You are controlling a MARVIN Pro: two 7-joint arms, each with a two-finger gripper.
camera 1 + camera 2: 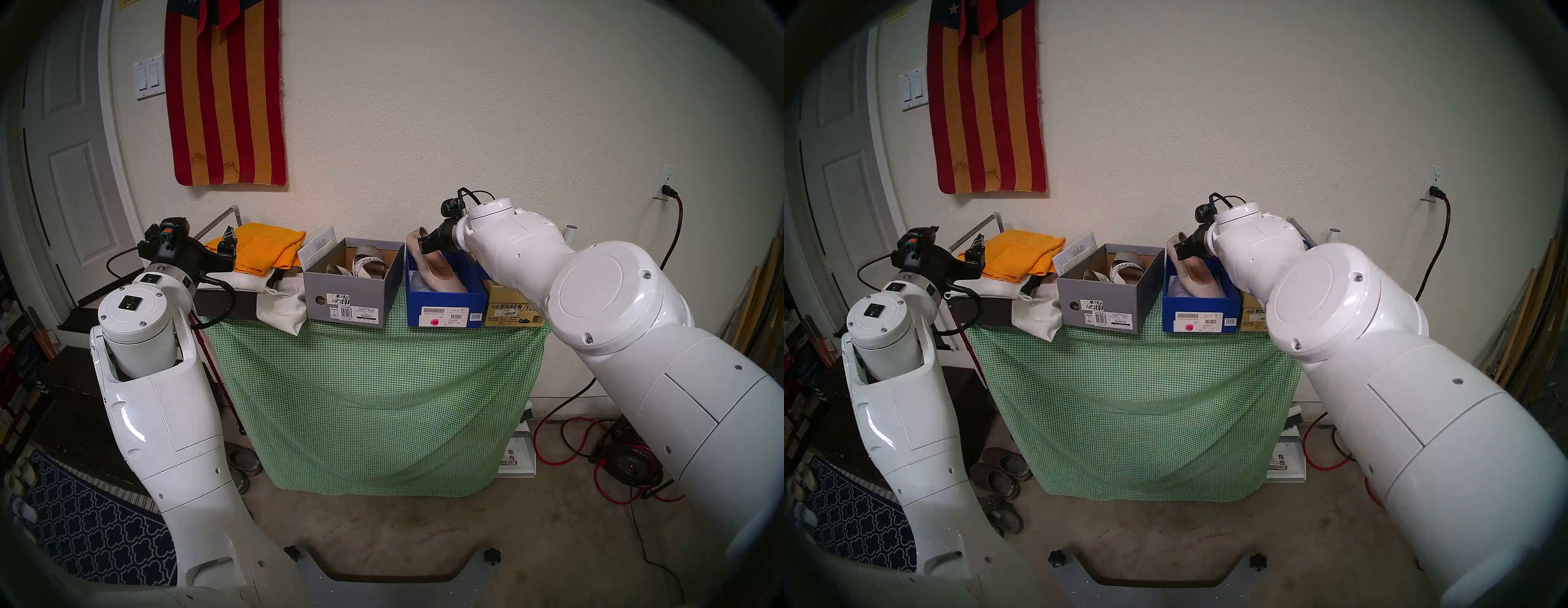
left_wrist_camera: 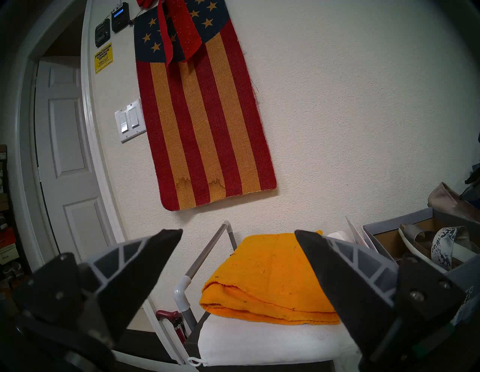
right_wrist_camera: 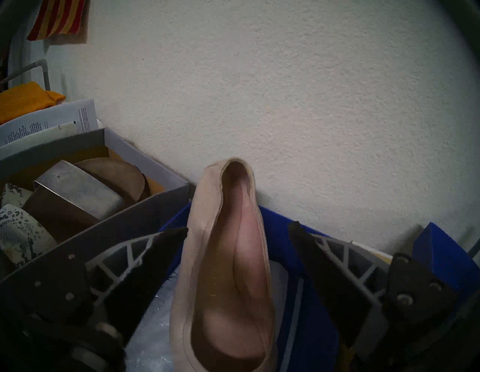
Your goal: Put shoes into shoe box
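Observation:
A beige flat (image 3: 228, 259) stands slanted in the blue shoe box (image 1: 445, 310), heel up against the wall. My right gripper (image 3: 238, 227) is open and straddles it: the left fingertip sits close to the shoe's side and the other stands apart. From the head view the right gripper (image 1: 424, 245) hovers at the box's back left corner. The silver and snakeskin-strap sandals (image 1: 365, 263) lie in the grey shoe box (image 1: 345, 297) beside it. My left gripper (image 2: 238, 231) is open and empty, off to the left above a folded orange towel (image 2: 267, 272).
A tan box (image 1: 513, 316) stands right of the blue one, partly behind my right arm. A white cloth bag (image 1: 284, 305) hangs over the table's left front edge. The green checked tablecloth (image 1: 373, 403) drapes down. Dark clogs (image 1: 1000, 479) lie on the floor.

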